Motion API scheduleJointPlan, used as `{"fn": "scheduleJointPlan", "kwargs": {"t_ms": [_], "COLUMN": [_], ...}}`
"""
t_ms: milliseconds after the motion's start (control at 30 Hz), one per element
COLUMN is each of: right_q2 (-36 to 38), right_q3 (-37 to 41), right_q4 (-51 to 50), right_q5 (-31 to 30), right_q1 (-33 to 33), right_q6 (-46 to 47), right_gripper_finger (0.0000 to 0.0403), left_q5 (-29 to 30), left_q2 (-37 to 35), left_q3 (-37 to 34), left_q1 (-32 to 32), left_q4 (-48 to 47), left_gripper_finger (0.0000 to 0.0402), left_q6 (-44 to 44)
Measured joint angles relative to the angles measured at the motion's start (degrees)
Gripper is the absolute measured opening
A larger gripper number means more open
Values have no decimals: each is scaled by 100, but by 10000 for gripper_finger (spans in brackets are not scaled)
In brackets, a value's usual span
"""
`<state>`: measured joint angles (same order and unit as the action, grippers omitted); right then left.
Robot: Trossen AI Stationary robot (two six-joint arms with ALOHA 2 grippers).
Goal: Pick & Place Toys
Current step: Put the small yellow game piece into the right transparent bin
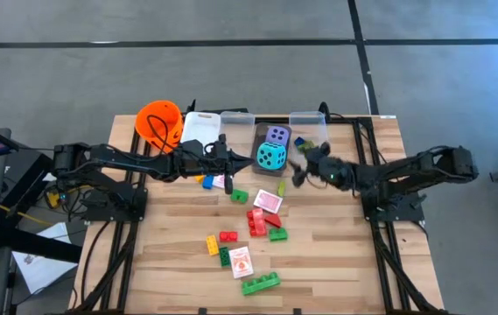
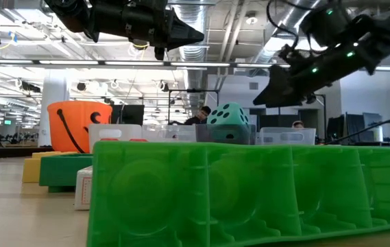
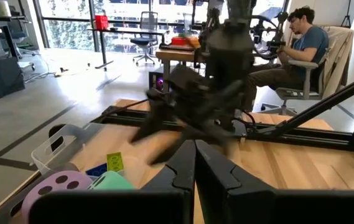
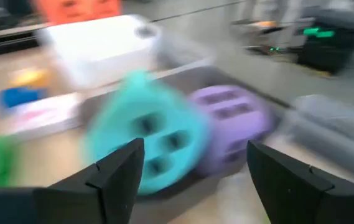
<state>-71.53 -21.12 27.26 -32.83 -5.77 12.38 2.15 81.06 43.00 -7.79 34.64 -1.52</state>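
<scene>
High view is showing both arms reaching inward toward the teal die (image 1: 271, 157), which is sitting with the purple die (image 1: 277, 135) in a dark bin at the far edge of the table (image 1: 336, 262). The right tool (image 1: 302, 170) is hanging just beside the teal die on its right-arm side, nothing between its fingers, while the left tool (image 1: 224, 157) is waiting on the die's other side, close to a pink-white card (image 1: 221, 181). Nearer than the die, loose toys are lying scattered: a second card (image 1: 268, 200), red bricks (image 1: 256, 220), and a long green brick (image 1: 260, 283) far toward the front edge, its long axis running roughly across the table. By my judgement the right arm is the nearer one to the card and red bricks, with open table around them. Low view is being filled by that green brick (image 2: 249, 192), with the teal die (image 2: 230, 123) showing behind it and both arms raised clear of the surface. Left wrist view is showing the left tool (image 3: 195, 168) with its fingers pressed together, empty, the purple die (image 3: 52, 190) off to one side. Right wrist view is showing the right tool (image 4: 192, 180) spread apart and holding nothing, looking straight at the teal die (image 4: 145, 140) and purple die (image 4: 226, 127) beyond.
</scene>
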Motion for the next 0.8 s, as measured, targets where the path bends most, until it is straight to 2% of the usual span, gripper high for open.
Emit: {"fn": "scheduleJointPlan", "kwargs": {"t_ms": [300,367,467,600,800], "right_q2": [-15,-15,-15,-15,-15], "right_q3": [-2,-2,-2,-2,-2], "right_q4": [-278,-246,-327,-562,-887], "right_q5": [-93,-376,-1108,-1514,-1780], "right_q1": [2087,2479,2952,3230,3084], "right_q6": [746,946,1108,1108,1230], "right_gripper_finger": [276,276,276,276,276], "left_q5": [2,0,0,0,0], "left_q2": [0,0,0,0,0], "left_q3": [2,2,2,2,2], "left_q1": [0,0,0,0,0], "left_q4": [-204,-237,-230,-231,-228], "left_gripper_finger": [0,0,0,0,0], "left_q6": [-32,-39,-41,-42,-42]}}
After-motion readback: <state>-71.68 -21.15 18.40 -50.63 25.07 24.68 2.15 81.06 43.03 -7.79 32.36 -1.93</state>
